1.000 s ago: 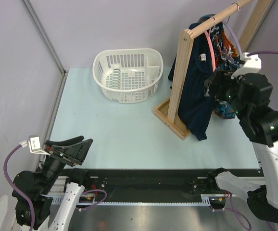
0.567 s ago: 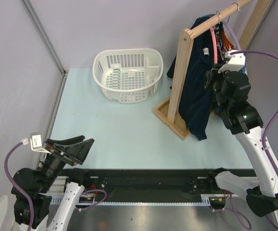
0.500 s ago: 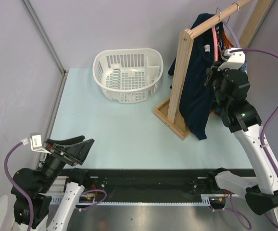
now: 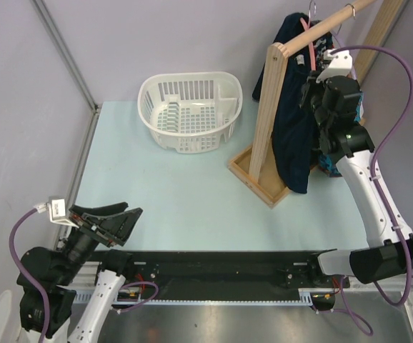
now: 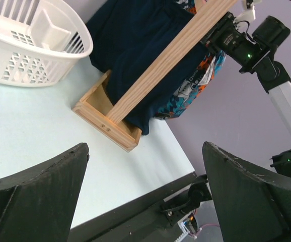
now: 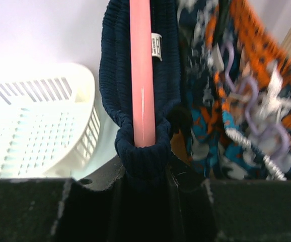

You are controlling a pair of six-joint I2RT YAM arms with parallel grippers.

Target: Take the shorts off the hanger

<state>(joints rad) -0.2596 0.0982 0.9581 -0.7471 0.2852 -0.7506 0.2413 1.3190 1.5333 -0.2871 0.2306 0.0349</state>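
- Change: the right gripper [image 6: 144, 174] now sits lower against the wooden rack [image 4: 267, 107] than a second ago, close under the top rail. The navy garment [image 4: 292, 121] has shifted with it, its lower hem hanging further back above the surface [image 4: 163, 186].
- Right gripper state: in the right wrist view we see the navy waistband wedged between the narrowed fingers, with the pink hanger [image 6: 140, 75] running straight up out of that fold. We read this as a clenched grasp on the navy garment.
- Task objects: the shorts [image 6: 221, 126] are the navy garment in the grasp, with a printed garment just beside them, on the side away from the basket [image 4: 190, 111]. They remain draped on the pink hanger, while the lavender hanger's wavy bar shows against the print. The shorts' waistband lies between the fingers.
- Left gripper [image 4: 113, 220]: it is parked at the near edge, unchanged, its fingers spread wide and holding nothing.
- Meaning for the task: we judge the grasp to have acted on the shorts themselves, so their removal is under way. The next move probably calls for keeping hold of the navy cloth and getting it off the pink hanger.
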